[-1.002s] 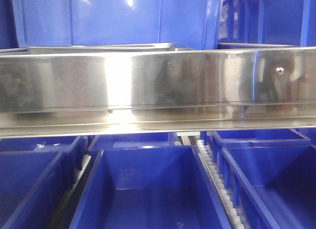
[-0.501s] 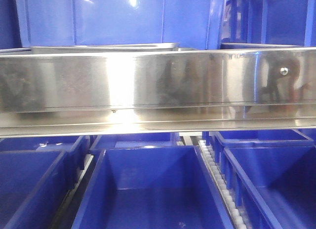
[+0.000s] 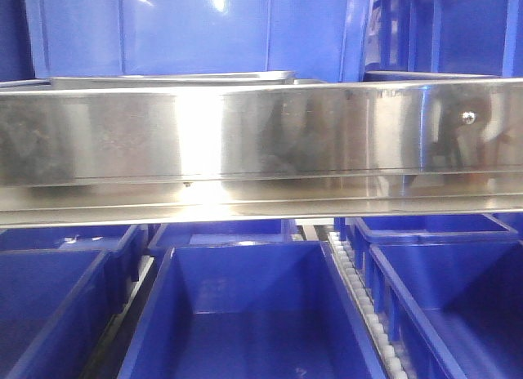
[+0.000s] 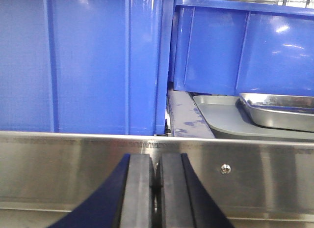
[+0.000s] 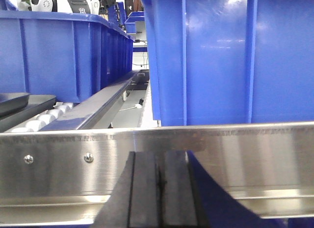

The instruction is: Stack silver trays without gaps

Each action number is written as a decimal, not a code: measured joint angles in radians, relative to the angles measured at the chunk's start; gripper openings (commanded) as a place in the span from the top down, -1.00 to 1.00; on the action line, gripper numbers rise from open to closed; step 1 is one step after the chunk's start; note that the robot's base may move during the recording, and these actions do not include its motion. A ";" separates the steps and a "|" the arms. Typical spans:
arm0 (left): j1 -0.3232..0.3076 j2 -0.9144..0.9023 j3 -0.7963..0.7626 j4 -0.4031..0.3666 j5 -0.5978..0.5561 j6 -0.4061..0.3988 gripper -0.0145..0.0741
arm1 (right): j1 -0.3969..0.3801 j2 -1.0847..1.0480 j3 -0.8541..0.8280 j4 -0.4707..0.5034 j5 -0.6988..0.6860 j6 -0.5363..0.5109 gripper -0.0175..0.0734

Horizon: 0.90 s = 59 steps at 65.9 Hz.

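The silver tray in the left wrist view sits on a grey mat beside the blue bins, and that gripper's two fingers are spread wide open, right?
Not quite. The silver tray does sit on the grey mat beside the blue bins, but the left wrist view shows the left gripper with its fingers pressed together, shut, in front of the steel rail.

Right claw [image 5: 159, 188] pressed closed before steel rail [image 5: 245, 156], blue bin [image 5: 230, 56] behind

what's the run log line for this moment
left pincer: shut, empty, before steel rail | right pincer: shut, empty | silver tray: on grey tray, untouched
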 measured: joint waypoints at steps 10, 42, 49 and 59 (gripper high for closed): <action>0.000 0.000 0.000 0.000 0.000 0.000 0.69 | 0.000 0.000 0.000 0.002 0.000 -0.017 0.78; 0.000 0.000 0.000 0.000 0.000 0.000 0.69 | 0.000 0.000 0.000 0.021 -0.002 -0.022 0.78; 0.000 0.000 0.000 0.000 0.000 0.000 0.69 | 0.000 0.000 0.000 0.023 -0.002 -0.022 0.78; 0.000 0.000 0.000 0.000 0.000 0.000 0.69 | 0.000 0.000 0.000 0.023 0.007 -0.022 0.78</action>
